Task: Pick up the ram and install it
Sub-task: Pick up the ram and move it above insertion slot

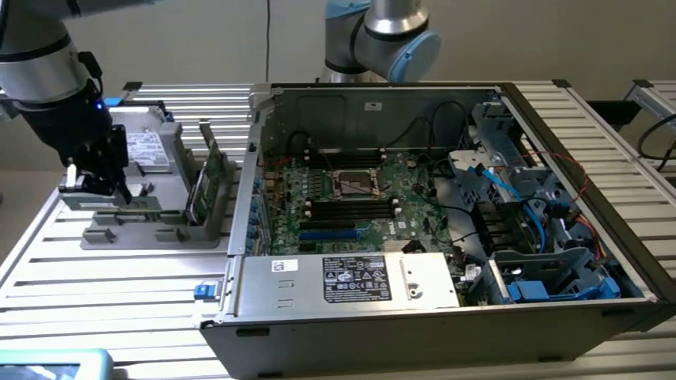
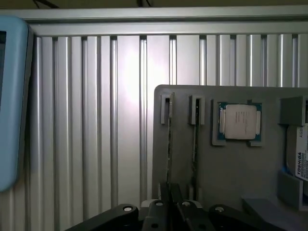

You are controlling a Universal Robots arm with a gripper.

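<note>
**Exterior view.** The gripper point(image 1: 104, 188) stands low over the grey parts tray point(image 1: 142, 226), at the tray end towards the exterior view's left. The tray lies on the slatted aluminium table point(image 1: 106, 277). A tall green expansion card point(image 1: 211, 184) stands upright along the tray edge nearest the open computer case point(image 1: 423, 332), with only a narrow gap between tray and case wall. The case lies open upward with the motherboard point(image 1: 349, 190) exposed. Bare slats run along the tray's near edge. A light-blue device point(image 1: 47, 364) sits at the table's near corner on the exterior view's left. An arm joint point(image 1: 385, 36) stands behind the case's far edge.

**Wrist view.** The ram point(image 2: 169, 144) is held on edge above the tray slot closest to the tray's outer edge. One end is raised above a grey end bracket point(image 2: 166, 109). The other end runs in between the fingers point(image 2: 159, 211), which are pressed almost together on its thin edge. A second strip point(image 2: 195, 144) stands in the neighbouring slot, parallel and just beside the ram. A processor point(image 2: 239, 121) lies flat beyond that strip, and a labelled drive point(image 2: 301, 161) lies further along the tray. Beyond the tray's outer edge there is open slatted table up to the light-blue device.
</note>
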